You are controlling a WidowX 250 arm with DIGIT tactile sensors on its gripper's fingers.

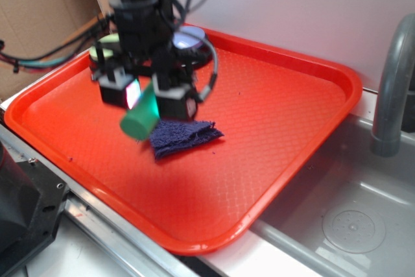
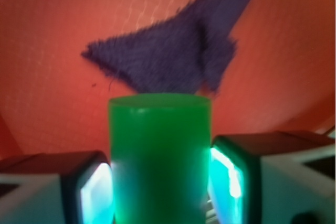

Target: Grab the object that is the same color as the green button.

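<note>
A solid green cylinder (image 1: 140,120) (image 2: 160,156) hangs above the red tray (image 1: 272,115), held between the two glowing pads (image 2: 97,192) of my gripper (image 1: 148,98), which is shut on it. Its free end points down and towards the camera in the exterior view. The green button (image 1: 107,47) with its pale cap sits at the tray's far left corner, mostly hidden behind the arm. In the wrist view the cylinder fills the lower middle, with tray floor below it.
A dark blue terry cloth (image 1: 183,137) (image 2: 178,56) lies crumpled on the tray just under and right of the cylinder. A lavender-capped button (image 1: 189,38) sits at the tray's back edge. A grey sink (image 1: 350,218) and faucet pipe (image 1: 392,82) are on the right.
</note>
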